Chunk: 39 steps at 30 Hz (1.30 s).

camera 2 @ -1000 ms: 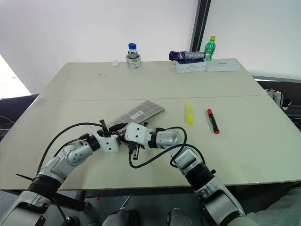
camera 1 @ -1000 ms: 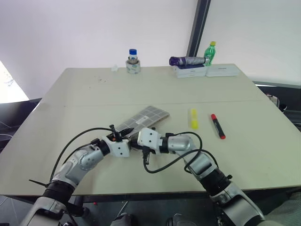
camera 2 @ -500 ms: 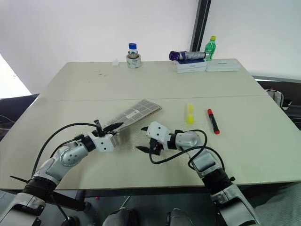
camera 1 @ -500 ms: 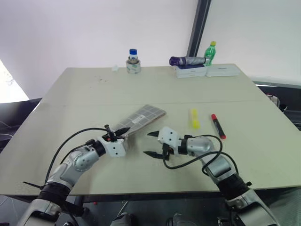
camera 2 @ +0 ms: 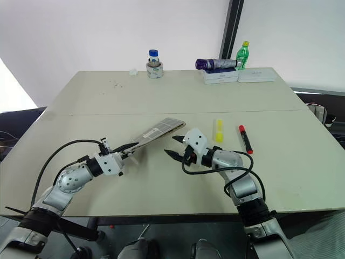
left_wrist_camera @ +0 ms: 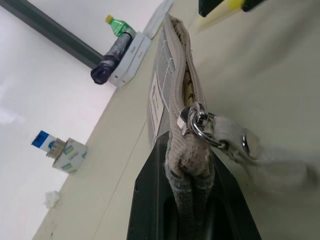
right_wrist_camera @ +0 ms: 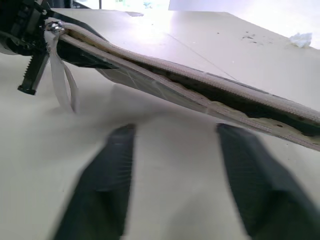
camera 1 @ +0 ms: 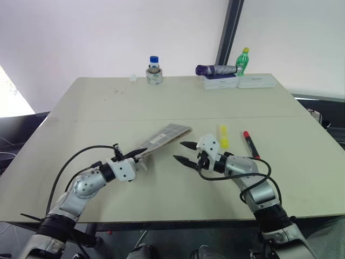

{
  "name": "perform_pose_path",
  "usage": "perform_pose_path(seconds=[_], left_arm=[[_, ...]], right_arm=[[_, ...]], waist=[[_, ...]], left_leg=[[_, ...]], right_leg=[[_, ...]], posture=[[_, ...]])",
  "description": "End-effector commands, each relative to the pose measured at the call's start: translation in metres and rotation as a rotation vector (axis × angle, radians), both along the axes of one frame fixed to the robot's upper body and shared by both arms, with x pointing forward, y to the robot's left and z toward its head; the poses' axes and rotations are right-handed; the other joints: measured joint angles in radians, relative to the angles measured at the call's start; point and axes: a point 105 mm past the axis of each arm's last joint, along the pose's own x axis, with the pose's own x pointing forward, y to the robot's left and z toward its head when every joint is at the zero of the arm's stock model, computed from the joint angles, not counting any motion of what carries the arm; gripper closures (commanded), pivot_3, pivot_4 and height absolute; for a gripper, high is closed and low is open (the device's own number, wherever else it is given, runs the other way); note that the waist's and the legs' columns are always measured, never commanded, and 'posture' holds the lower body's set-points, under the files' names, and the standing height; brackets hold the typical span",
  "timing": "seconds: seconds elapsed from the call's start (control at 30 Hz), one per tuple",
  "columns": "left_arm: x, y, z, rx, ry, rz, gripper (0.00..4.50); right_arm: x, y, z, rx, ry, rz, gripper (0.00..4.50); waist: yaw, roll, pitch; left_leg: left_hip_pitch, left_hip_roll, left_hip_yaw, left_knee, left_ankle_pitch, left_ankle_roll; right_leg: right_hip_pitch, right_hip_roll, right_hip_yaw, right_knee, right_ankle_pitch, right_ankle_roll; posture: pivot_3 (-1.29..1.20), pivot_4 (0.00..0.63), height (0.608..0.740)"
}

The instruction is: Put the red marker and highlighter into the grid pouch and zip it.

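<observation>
My left gripper (camera 1: 131, 157) clamps the grid pouch (camera 1: 164, 136); my right gripper (camera 1: 184, 152), fingers parted and empty, sits nearest the highlighter (camera 1: 222, 136), which lies lengthwise just beyond it.

Quick head count of what's on the surface

So there's one grid pouch (camera 1: 164, 136), one red marker (camera 1: 249, 144) and one highlighter (camera 1: 222, 136), so two pens total. Along the far edge I count two bottles: one green bottle (camera 1: 244, 59) with a yellow cap, one small bottle with a blue cap (camera 1: 154, 63) sitting in one roll of tape (camera 1: 154, 76). Also one folded purple umbrella (camera 1: 215, 69) lying on two flat white boxes (camera 1: 237, 81) side by side, plus one crumpled white scrap (camera 1: 132, 78) near the tape. Two robot grippers: one left gripper (camera 1: 129, 156), one right gripper (camera 1: 185, 152), two black fingers each. One surface (camera 1: 97, 108), with a seam line across it.
</observation>
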Motion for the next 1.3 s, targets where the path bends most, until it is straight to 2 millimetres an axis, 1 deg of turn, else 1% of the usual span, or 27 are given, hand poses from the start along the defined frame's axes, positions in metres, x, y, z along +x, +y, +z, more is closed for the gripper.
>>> perform_pose_path(seconds=[0.03, 0.07, 0.13, 0.17, 0.2, 0.27, 0.3, 0.4, 0.43, 0.47, 0.53, 0.57, 0.6, 0.63, 0.7, 0.77, 0.8, 0.9, 0.97, 1.03, 1.07, 1.1, 1.17, 1.2, 1.3], left_arm=[[0.001, 0.006, 0.015, -0.029, -0.049, 0.025, 4.50], [0.002, 0.006, 0.015, -0.028, -0.054, 0.032, 4.50], [0.002, 0.006, 0.015, -0.029, -0.063, 0.041, 4.50], [0.002, 0.006, 0.014, -0.029, -0.064, 0.042, 4.50], [0.001, 0.005, 0.013, -0.028, -0.063, 0.041, 4.50], [-0.001, 0.005, 0.008, -0.019, -0.055, 0.035, 4.50], [-0.002, 0.005, 0.007, -0.017, -0.053, 0.034, 4.50], [-0.004, 0.006, 0.005, -0.001, -0.057, 0.031, 4.50], [-0.004, 0.007, 0.005, -0.014, -0.056, 0.038, 4.50], [-0.004, 0.008, 0.006, -0.015, -0.058, 0.040, 4.50], [-0.004, 0.010, 0.004, -0.028, -0.055, 0.050, 4.50], [-0.005, 0.010, 0.003, -0.023, -0.057, 0.049, 4.50], [-0.005, 0.010, 0.001, -0.022, -0.053, 0.052, 4.50], [-0.005, 0.010, 0.000, -0.021, -0.051, 0.053, 4.50], [-0.005, 0.010, -0.001, -0.029, -0.047, 0.052, 4.50], [-0.005, 0.009, -0.002, -0.020, -0.049, 0.043, 4.50], [-0.004, 0.009, -0.002, -0.023, -0.048, 0.042, 4.50], [-0.002, 0.008, -0.003, -0.021, -0.046, 0.037, 4.50], [-0.001, 0.006, -0.002, -0.018, -0.052, 0.031, 4.50], [0.000, 0.006, -0.001, -0.024, -0.056, 0.030, 4.50], [0.000, 0.006, -0.001, -0.025, -0.056, 0.031, 4.50], [0.000, 0.006, -0.002, -0.029, -0.053, 0.033, 4.50], [-0.001, 0.005, -0.003, -0.025, -0.052, 0.032, 4.50], [-0.001, 0.005, -0.004, -0.024, -0.051, 0.032, 4.50], [-0.002, 0.003, -0.005, -0.020, -0.053, 0.029, 4.50]], right_arm=[[0.016, -0.021, 0.018, 0.018, -0.063, -0.108, 4.07], [0.022, -0.031, 0.019, 0.033, -0.046, -0.163, 4.44], [0.027, -0.045, 0.025, 0.125, -0.005, -0.217, 4.44], [0.027, -0.048, 0.027, 0.137, 0.003, -0.221, 3.73], [0.026, -0.049, 0.026, 0.132, 0.003, -0.222, 3.40], [0.025, -0.054, 0.022, 0.106, 0.008, -0.250, 2.41], [0.026, -0.059, 0.020, 0.099, 0.008, -0.291, 1.95], [0.021, -0.069, 0.030, 0.127, -0.033, -0.358, 0.32], [0.017, -0.070, 0.035, 0.154, -0.045, -0.369, 0.03], [0.007, -0.069, 0.041, 0.199, -0.062, -0.371, 0.03], [-0.023, -0.078, 0.032, 0.269, -0.055, -0.437, 0.03], [-0.034, -0.082, 0.026, 0.262, -0.048, -0.469, 0.03], [-0.045, -0.084, 0.018, 0.208, -0.049, -0.481, 0.03], [-0.052, -0.084, 0.014, 0.167, -0.051, -0.482, 0.03], [-0.061, -0.094, 0.013, 0.180, -0.058, -0.559, 0.03], [-0.066, -0.104, 0.015, 0.211, -0.086, -0.642, 0.03], [-0.065, -0.106, 0.014, 0.200, -0.087, -0.666, 0.03], [-0.055, -0.105, 0.010, 0.178, -0.071, -0.737, 0.03], [-0.050, -0.100, 0.007, 0.148, -0.070, -0.741, 0.03], [-0.045, -0.095, 0.002, 0.156, -0.021, -0.739, 0.03], [-0.041, -0.093, 0.000, 0.119, -0.016, -0.735, 0.03], [-0.035, -0.094, -0.002, 0.086, -0.013, -0.743, 0.03], [-0.015, -0.107, -0.003, 0.120, 0.029, -0.846, 0.03], [-0.006, -0.109, -0.003, 0.136, 0.051, -0.869, 0.03], [0.014, -0.108, -0.007, 0.108, 0.087, -0.883, 0.03]], waist=[[0.001, 0.000, 0.000], [0.002, 0.000, 0.000], [0.004, 0.000, 0.000], [0.003, 0.000, 0.000], [0.002, 0.000, 0.000], [0.001, 0.000, 0.000], [0.000, 0.000, 0.000], [-0.001, 0.000, 0.000], [-0.001, 0.000, 0.000], [0.001, 0.000, 0.000], [0.008, 0.000, 0.000], [0.011, -0.001, 0.000], [0.012, -0.001, -0.001], [0.008, -0.001, 0.000], [0.000, -0.001, 0.000], [-0.004, -0.001, -0.001], [-0.004, -0.001, -0.001], [-0.001, -0.001, -0.001], [-0.001, -0.001, -0.001], [0.001, -0.001, -0.001], [0.001, -0.001, -0.001], [0.001, -0.001, -0.001], [0.000, -0.001, -0.001], [0.000, -0.001, -0.001], [0.000, -0.001, -0.001]], left_leg=[[0.000, 0.000, 0.000, 0.000, 0.000, 0.000], [0.000, 0.000, 0.000, 0.000, 0.000, 0.000], [0.000, 0.000, 0.000, 0.000, 0.000, 0.000], [0.000, 0.000, 0.000, 0.000, 0.000, 0.000], [0.000, 0.000, 0.000, 0.000, 0.000, 0.000], [0.000, 0.000, 0.000, 0.000, 0.000, 0.000], [0.000, 0.000, 0.000, 0.000, 0.000, 0.000], [0.000, 0.000, 0.000, -0.001, 0.000, 0.000], [0.000, 0.000, 0.000, -0.001, 0.000, 0.000], [0.000, 0.000, 0.000, -0.001, 0.000, 0.000], [0.000, 0.000, 0.000, -0.002, 0.000, 0.000], [-0.001, 0.000, -0.002, -0.002, 0.000, 0.000], [-0.001, 0.000, -0.003, -0.003, 0.000, -0.001], [-0.002, -0.001, -0.003, -0.003, -0.001, 0.000], [-0.002, -0.002, -0.002, -0.002, -0.001, 0.001], [-0.002, -0.001, -0.002, -0.001, -0.001, 0.001], [-0.001, -0.001, -0.002, 0.000, -0.001, 0.000], [-0.001, 0.000, -0.003, 0.000, -0.002, -0.002], [-0.001, 0.000, -0.003, 0.000, -0.002, -0.001], [-0.002, 0.000, -0.003, -0.001, -0.001, 0.000], [-0.002, 0.000, -0.003, -0.001, -0.001, 0.001], [-0.002, 0.000, -0.003, -0.001, -0.001, 0.001], [-0.003, -0.001, -0.002, -0.001, -0.001, 0.001], [-0.003, -0.001, -0.002, -0.001, -0.001, 0.001], [-0.003, -0.001, -0.002, -0.001, -0.001, 0.001]], right_leg=[[0.000, 0.000, 0.000, 0.000, 0.000, 0.000], [0.000, 0.000, 0.000, 0.000, 0.000, 0.000], [0.000, 0.000, 0.000, 0.000, 0.000, 0.000], [0.000, 0.000, 0.000, 0.000, 0.000, 0.000], [0.000, 0.000, 0.000, 0.000, 0.000, 0.000], [0.000, 0.000, 0.000, 0.000, 0.000, 0.000], [0.000, 0.000, 0.000, 0.000, 0.000, 0.000], [-0.001, 0.000, 0.000, 0.000, 0.000, 0.000], [-0.001, 0.000, 0.000, 0.000, 0.000, 0.000], [-0.001, 0.000, 0.000, 0.000, 0.000, 0.000], [-0.001, -0.001, 0.000, -0.001, 0.000, 0.000], [0.000, 0.000, 0.000, -0.001, 0.000, 0.000], [0.000, 0.000, -0.001, -0.002, -0.001, 0.001], [0.000, 0.000, -0.001, -0.004, -0.001, 0.001], [0.000, -0.001, -0.001, -0.004, -0.001, 0.001], [0.000, -0.001, 0.000, -0.004, 0.000, 0.000], [0.000, -0.001, 0.000, -0.004, 0.000, 0.000], [0.000, 0.000, 0.000, -0.004, 0.001, -0.001], [0.000, -0.001, 0.000, -0.004, 0.001, -0.001], [0.000, -0.001, 0.000, -0.004, 0.001, -0.001], [-0.001, -0.001, 0.000, -0.004, 0.001, -0.001], [-0.001, 0.000, 0.000, -0.004, 0.001, -0.001], [-0.001, 0.000, 0.000, -0.004, 0.001, -0.001], [-0.001, 0.000, 0.000, -0.004, 0.001, -0.001], [-0.001, 0.000, 0.000, -0.004, 0.001, -0.001]], posture=[[0.00, 0.150, 0.740], [0.00, 0.150, 0.740], [0.00, 0.150, 0.740], [0.00, 0.150, 0.740], [0.00, 0.150, 0.740], [0.00, 0.150, 0.740], [0.00, 0.150, 0.740], [0.00, 0.150, 0.740], [0.00, 0.150, 0.740], [0.00, 0.150, 0.740], [0.00, 0.150, 0.740], [0.00, 0.150, 0.740], [0.00, 0.150, 0.740], [0.00, 0.150, 0.740], [0.00, 0.150, 0.740], [0.00, 0.150, 0.740], [0.00, 0.150, 0.740], [0.00, 0.150, 0.740], [0.00, 0.150, 0.740], [0.00, 0.150, 0.740], [0.00, 0.150, 0.740], [0.00, 0.150, 0.740], [0.00, 0.150, 0.740], [0.00, 0.150, 0.740], [0.00, 0.150, 0.740]])
